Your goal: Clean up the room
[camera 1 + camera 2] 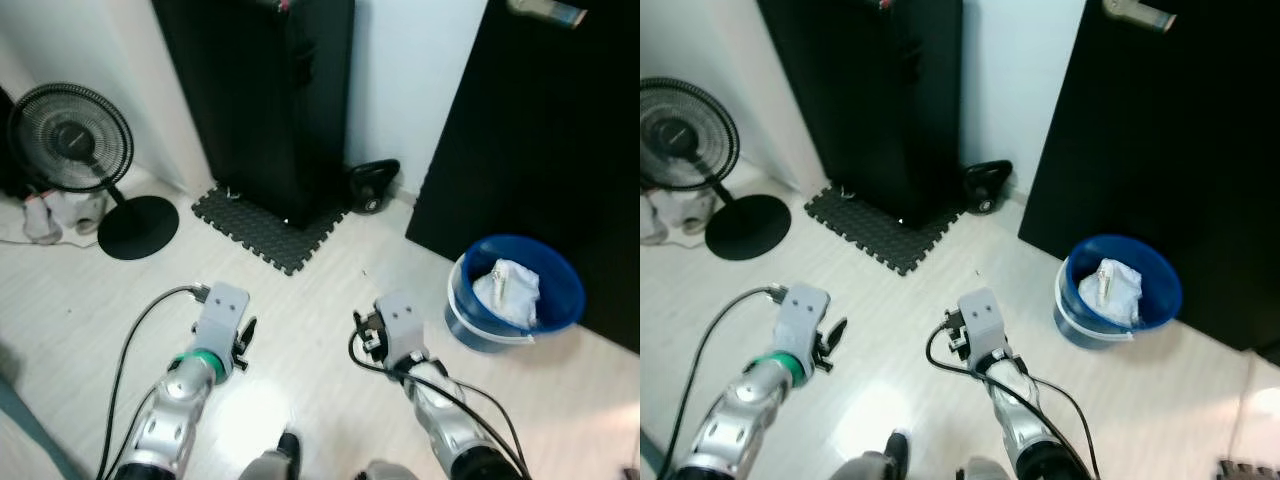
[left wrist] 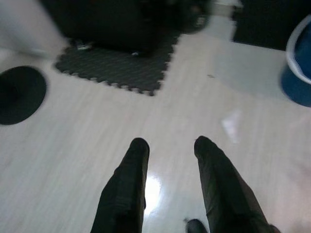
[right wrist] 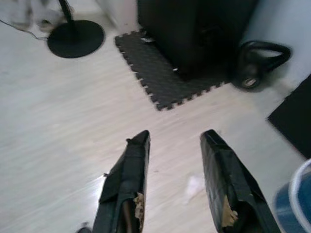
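Note:
A blue bucket (image 1: 566, 282) stands on the pale wood floor at the right, against a black door (image 1: 560, 130). Crumpled white rubbish (image 1: 508, 290) lies inside it. Both silver arms reach forward high above the floor, the left wrist (image 1: 221, 312) left of centre and the right wrist (image 1: 398, 322) just left of the bucket. My left gripper (image 2: 170, 143) is open over bare floor with nothing between its fingers. My right gripper (image 3: 175, 137) is open too and holds nothing; scraps of torn tape cling to its fingers (image 3: 133, 194).
A tall black cabinet (image 1: 270, 100) stands ahead on a black foam mat (image 1: 265, 230), with a black kettlebell (image 1: 372, 185) beside it. A standing fan (image 1: 72, 140) with a round base (image 1: 138, 227) and some white items (image 1: 60, 212) occupy the far left.

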